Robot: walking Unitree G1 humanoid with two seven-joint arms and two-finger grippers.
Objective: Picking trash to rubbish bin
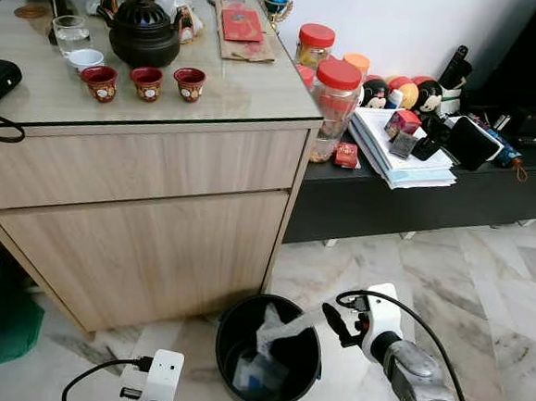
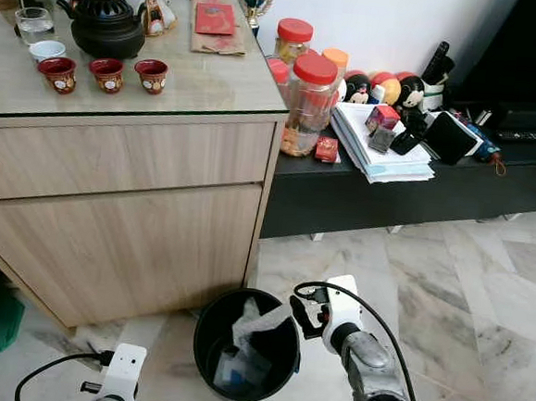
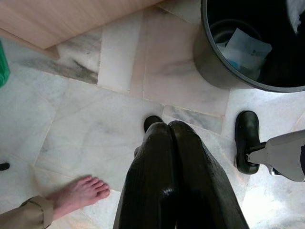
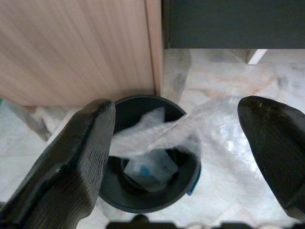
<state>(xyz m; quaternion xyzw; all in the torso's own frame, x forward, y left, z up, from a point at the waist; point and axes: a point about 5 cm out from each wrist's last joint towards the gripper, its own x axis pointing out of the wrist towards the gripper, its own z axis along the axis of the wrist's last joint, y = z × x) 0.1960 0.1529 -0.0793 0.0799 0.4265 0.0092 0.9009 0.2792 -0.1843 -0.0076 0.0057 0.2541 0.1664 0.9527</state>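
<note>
Right claw [image 1: 335,323] spread wide over black bin [image 1: 229,341] on pale marble floor [image 1: 485,273] beside wooden cabinet [image 1: 144,237].

The left claw [image 3: 167,131] was cut off by the head view's lower edge. The bin [image 1: 240,324] hid the floor behind it, and the clear plastic [image 4: 157,136] veiled its far rim. A foot [image 3: 78,191] was cut at the ankle. Labels on the jars [image 1: 337,94] were too small to read.

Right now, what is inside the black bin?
Inside the black bin: the lower end of a clear plastic wrapper reaching up to the right claw, and a white-and-blue packet on the bottom. Anything beneath the packet is hidden.
</note>
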